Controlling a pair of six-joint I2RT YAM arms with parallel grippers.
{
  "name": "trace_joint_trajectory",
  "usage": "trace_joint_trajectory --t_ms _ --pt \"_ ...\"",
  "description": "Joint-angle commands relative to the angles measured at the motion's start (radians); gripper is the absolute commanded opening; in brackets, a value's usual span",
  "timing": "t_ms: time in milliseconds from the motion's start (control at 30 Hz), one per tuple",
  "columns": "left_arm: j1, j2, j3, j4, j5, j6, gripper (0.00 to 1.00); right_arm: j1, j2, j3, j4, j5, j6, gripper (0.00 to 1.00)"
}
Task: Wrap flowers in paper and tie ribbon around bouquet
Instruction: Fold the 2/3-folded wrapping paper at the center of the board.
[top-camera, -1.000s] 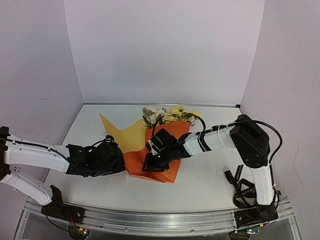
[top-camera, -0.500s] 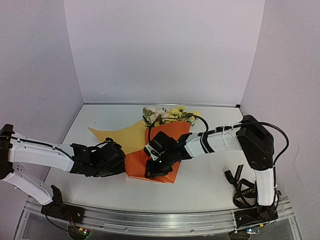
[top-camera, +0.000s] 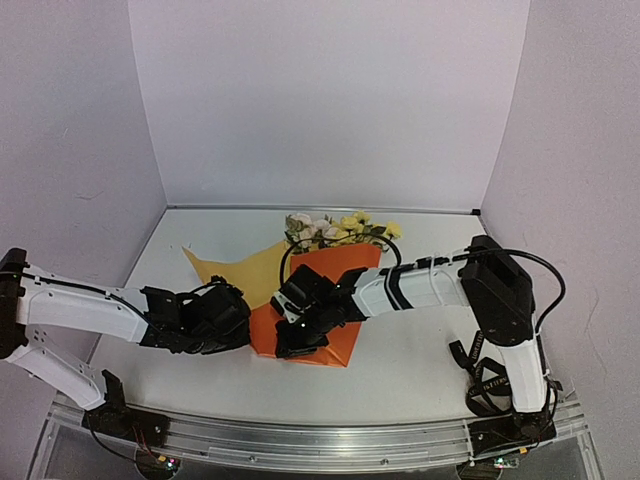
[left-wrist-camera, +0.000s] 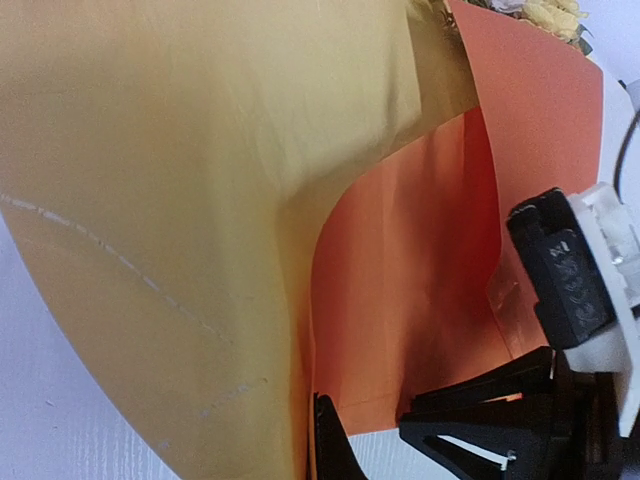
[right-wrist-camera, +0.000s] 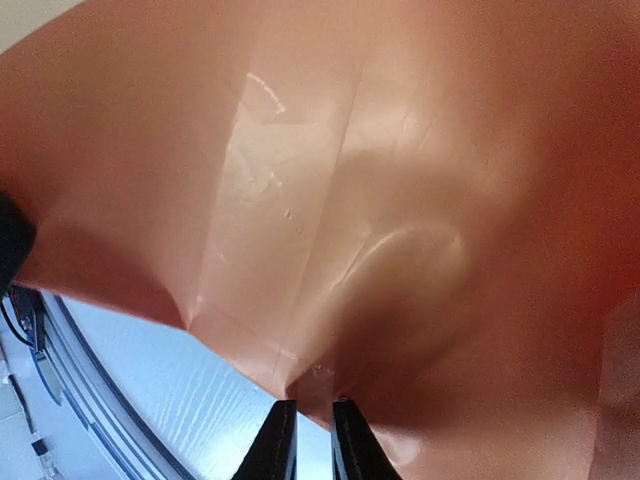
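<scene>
Wrap half done: paper (top-camera: 345, 275) partly folded over flowers (top-camera: 335, 230), mid-worktop (top-camera: 400, 372). Left hand (top-camera: 238, 322) pinches the yellow flap. Right hand (right-wrist-camera: 313, 437) narrow at orange corner, grip unclear. Ribbon (top-camera: 487, 378) far right, not yet tied.

Items counted on one table (top-camera: 420, 360):
- One sheet of paper (top-camera: 345, 265), orange on one face and yellow on the other.
- One bunch of flowers (top-camera: 335, 228); individual blooms too small to count.
- One ribbon (top-camera: 487, 378), black.
- Two robot arms: one left arm (top-camera: 80, 310) and one right arm (top-camera: 430, 285).
</scene>
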Motion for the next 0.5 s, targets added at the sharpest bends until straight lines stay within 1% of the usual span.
trace_joint_trajectory --t_ms 0,267,367,467 --pt "0.001 -0.009 0.019 0.017 0.002 0.004 0.0 0.0 0.051 0.052 0.006 -0.016 0.044 0.15" --pt "0.0 -0.021 0.028 0.042 0.014 0.042 0.0 0.001 0.094 0.074 -0.021 -0.008 0.068 0.15" --pt "0.0 -0.023 0.037 0.069 0.031 0.084 0.0 0.004 0.095 0.081 -0.061 0.014 0.06 0.18" --pt "-0.001 -0.028 0.051 0.081 0.041 0.111 0.0 0.008 0.096 0.092 -0.118 0.044 0.041 0.17"
